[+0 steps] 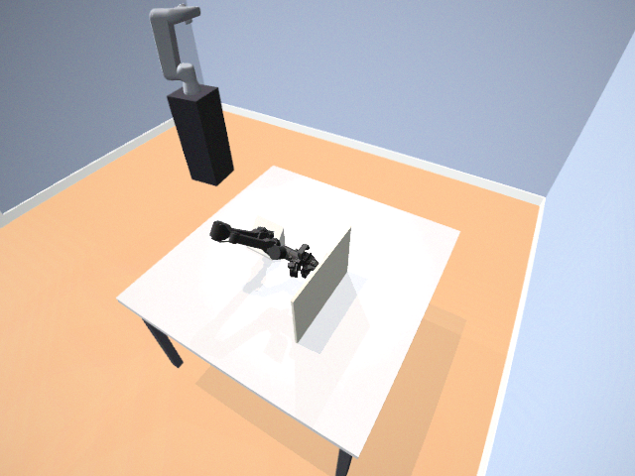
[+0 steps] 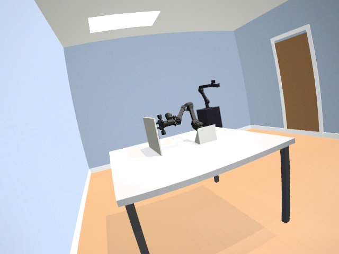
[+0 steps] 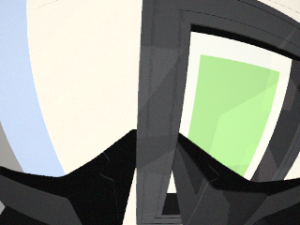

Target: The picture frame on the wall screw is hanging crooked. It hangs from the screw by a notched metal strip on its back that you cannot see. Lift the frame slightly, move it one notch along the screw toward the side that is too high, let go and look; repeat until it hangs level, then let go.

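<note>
Fingers (image 1: 314, 263) are clamped on one side bar of the dark picture frame (image 3: 159, 70), which is before the cream upright panel (image 1: 323, 284) (image 2: 152, 135) (image 3: 89, 80) on the desk (image 1: 400, 225) (image 2: 191, 164). The frame looks stiff and probably light, its smooth bar likely a little slippery, and any glazing over the green picture (image 3: 232, 103) would be the fragile part. A side bar seems a sound place to hold, since it keeps the pads off the picture; a hard pull there could twist the frame or bring it off its screw. Only the wrist view shows the frame and the grip. The top and exterior views show the panel's bare back and the arm (image 1: 251, 239) (image 2: 180, 113) reaching its other side. Screw and notched strip are out of sight, so the notch cannot be told.
</note>
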Controlling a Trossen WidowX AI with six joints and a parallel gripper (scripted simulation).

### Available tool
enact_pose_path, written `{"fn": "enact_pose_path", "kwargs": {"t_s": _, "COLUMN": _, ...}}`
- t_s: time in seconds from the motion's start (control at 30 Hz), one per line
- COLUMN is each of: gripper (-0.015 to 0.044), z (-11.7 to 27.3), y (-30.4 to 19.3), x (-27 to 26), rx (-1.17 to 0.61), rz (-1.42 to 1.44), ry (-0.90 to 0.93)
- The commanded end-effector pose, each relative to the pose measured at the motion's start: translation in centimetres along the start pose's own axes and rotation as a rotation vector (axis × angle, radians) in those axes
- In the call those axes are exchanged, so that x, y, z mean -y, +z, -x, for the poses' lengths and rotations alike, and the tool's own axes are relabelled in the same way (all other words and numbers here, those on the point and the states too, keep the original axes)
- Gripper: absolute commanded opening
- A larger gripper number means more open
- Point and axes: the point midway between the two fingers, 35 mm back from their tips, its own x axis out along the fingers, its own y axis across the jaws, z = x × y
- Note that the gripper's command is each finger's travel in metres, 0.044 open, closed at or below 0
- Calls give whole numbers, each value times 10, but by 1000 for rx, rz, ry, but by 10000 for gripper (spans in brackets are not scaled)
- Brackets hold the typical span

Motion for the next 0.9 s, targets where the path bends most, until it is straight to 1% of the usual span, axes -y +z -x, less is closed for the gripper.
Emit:
{"fn": "enact_pose_path", "kwargs": {"t_s": 0.0, "gripper": 0, "z": 0, "y": 0, "x": 0, "rx": 1, "rz": 41, "ry": 2}}
{"fn": "enact_pose_path", "kwargs": {"t_s": 0.63, "gripper": 0, "z": 0, "y": 0, "x": 2, "rx": 1, "rz": 138, "ry": 2}}
{"fn": "enact_pose_path", "kwargs": {"t_s": 0.87, "gripper": 184, "z": 0, "y": 0, "x": 2, "rx": 2, "rz": 117, "ry": 0}}
